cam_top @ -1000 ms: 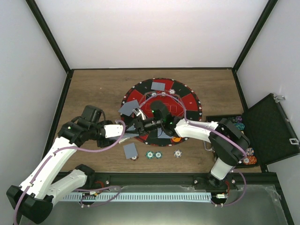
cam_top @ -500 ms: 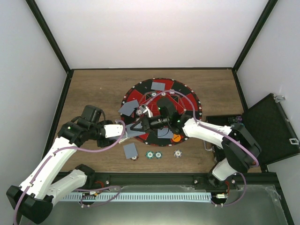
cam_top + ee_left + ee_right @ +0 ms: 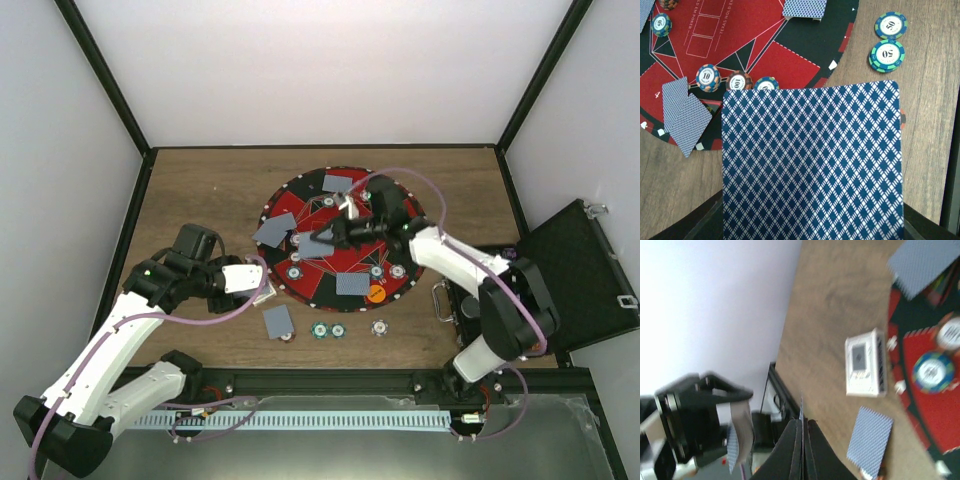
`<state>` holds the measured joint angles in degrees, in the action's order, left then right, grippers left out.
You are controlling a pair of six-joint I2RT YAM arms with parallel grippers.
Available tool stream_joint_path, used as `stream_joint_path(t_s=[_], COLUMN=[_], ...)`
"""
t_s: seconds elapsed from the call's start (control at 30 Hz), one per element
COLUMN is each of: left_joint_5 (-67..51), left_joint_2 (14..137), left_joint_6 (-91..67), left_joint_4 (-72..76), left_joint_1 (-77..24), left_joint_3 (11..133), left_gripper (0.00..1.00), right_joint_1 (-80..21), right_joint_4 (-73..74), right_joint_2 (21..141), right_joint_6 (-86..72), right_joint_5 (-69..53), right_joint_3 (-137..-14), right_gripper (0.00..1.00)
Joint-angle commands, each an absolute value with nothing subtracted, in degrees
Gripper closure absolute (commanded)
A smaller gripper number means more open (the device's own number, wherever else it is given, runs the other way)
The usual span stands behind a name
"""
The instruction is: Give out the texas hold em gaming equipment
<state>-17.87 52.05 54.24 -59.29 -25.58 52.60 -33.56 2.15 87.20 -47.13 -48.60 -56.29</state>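
My left gripper hovers over the mat's left rim, shut on a deck of blue-backed cards that hides its jaws in the left wrist view. My right gripper is over the middle of the round red-and-black mat, shut on a single card seen edge-on between its fingers. Other cards lie face down on the mat and on the wood. Chips sit on the mat and on the wood. An orange disc rests at the mat's near rim.
The open black case stands at the right, with the right arm crossing its tray. A white card box lies on the wood by the mat's left rim. Black frame posts and white walls close in the table.
My right gripper drew one card from the left gripper's deck to the right over the mat, its jaws closing on the way. The left arm stayed put.
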Motion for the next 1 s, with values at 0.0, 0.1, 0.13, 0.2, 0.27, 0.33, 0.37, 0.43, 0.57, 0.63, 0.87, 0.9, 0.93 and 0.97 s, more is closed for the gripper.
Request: stream_joint_path(t_s=[0.0,0.1,0.13,0.2,0.27,0.33,0.37,0.43,0.57,0.63,0.87,0.9,0.93,0.97], left_joint_5=[-18.72,-18.19,-17.97,-17.55,-17.34,-17.47,-17.63,-17.96,-18.28,-18.28,-18.28,-18.32,-18.43,-18.57], left_joint_2=[51.50,51.20,51.09,50.90,51.05,51.28,51.43,51.63,52.02,52.20,52.40,52.46,52.39,52.38], left_joint_6=[54.54,54.49,54.56,54.70,54.80,54.54,54.43,54.16,53.97,53.94,53.96,53.90,53.95,53.90], left_joint_4=[-58.53,-58.70,-58.83,-59.12,-59.36,-59.56,-59.71,-59.89,-60.15,-60.29,-60.38,-60.38,-60.45,-60.48], left_joint_1=[-25.46,-25.49,-25.49,-25.49,-25.49,-25.49,-25.49,-25.44,-25.49,-25.49,-25.49,-25.47,-25.49,-25.49], left_joint_3=[54.09,54.07,53.98,53.80,53.88,54.21,54.35,54.53,54.67,54.67,54.66,54.62,54.66,54.62], left_gripper=[0.95,0.95,0.95,0.95,0.95,0.95,0.95,0.95,0.95,0.95,0.95,0.95,0.95,0.95], right_joint_1=[-25.51,-20.61,-19.43,-17.78,-16.67,-15.76,-15.32,-14.67,-13.92,-13.72,-12.94,-12.86,-12.71,-12.44], right_joint_4=[8.84,10.28,11.14,14.32,18.72,23.28,24.88,26.67,26.94,26.29,24.40,24.84,25.46,26.03], right_joint_2=[93.52,99.95,102.59,108.63,116.86,124.04,127.66,133.83,143.51,146.43,148.42,148.36,148.16,147.87], right_joint_6=[-39.41,-37.28,-36.55,-34.43,-31.64,-30.28,-30.02,-30.24,-32.35,-33.20,-33.93,-33.54,-32.97,-32.43], right_joint_5=[-49.01,-46.87,-46.09,-43.96,-41.24,-39.66,-39.36,-39.26,-39.81,-40.08,-38.94,-38.65,-38.26,-37.75], right_joint_3=[-66.81,-74.11,-77.08,-84.33,-93.10,-102.23,-106.79,-114.48,-124.74,-127.70,-128.63,-128.59,-128.56,-128.38], right_gripper=[0.99,0.99,0.99,0.99,0.99,0.99,0.99,0.99,0.98,0.97,0.80,0.75,0.71,0.67])
